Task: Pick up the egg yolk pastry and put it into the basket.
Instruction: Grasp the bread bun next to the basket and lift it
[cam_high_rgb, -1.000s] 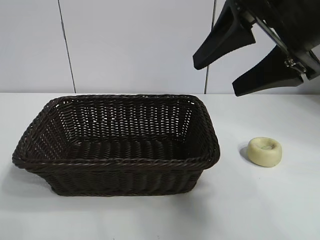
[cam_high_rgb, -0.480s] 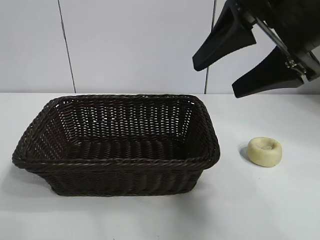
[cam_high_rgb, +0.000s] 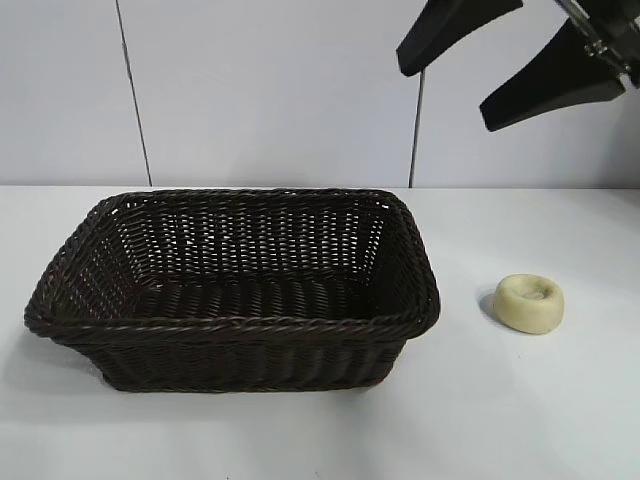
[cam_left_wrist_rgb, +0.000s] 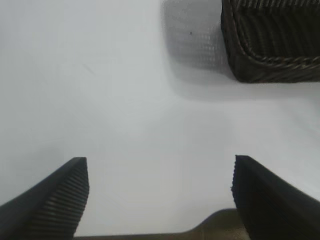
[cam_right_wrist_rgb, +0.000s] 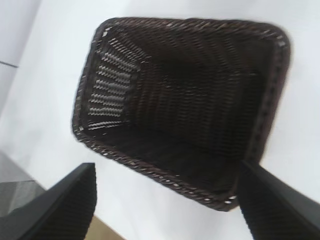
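Observation:
The egg yolk pastry (cam_high_rgb: 528, 303), a small pale yellow puck with a dimpled top, lies on the white table to the right of the basket. The dark brown wicker basket (cam_high_rgb: 232, 325) stands empty at centre left; it also shows in the right wrist view (cam_right_wrist_rgb: 260, 125) and its corner in the left wrist view (cam_left_wrist_rgb: 270, 62). My right gripper (cam_high_rgb: 445, 98) hangs open and empty high at the upper right, above the gap between basket and pastry. My left gripper (cam_left_wrist_rgb: 160, 167) is open over bare table near the basket's corner; it is out of the exterior view.
A white table (cam_high_rgb: 520, 420) carries both things. A pale wall with vertical seams stands behind. A table edge with brown floor beyond shows in the right wrist view (cam_right_wrist_rgb: 107, 227).
My right gripper has risen, its fingers now higher in the exterior view and partly cut off at the top. The pastry and the basket have not moved.

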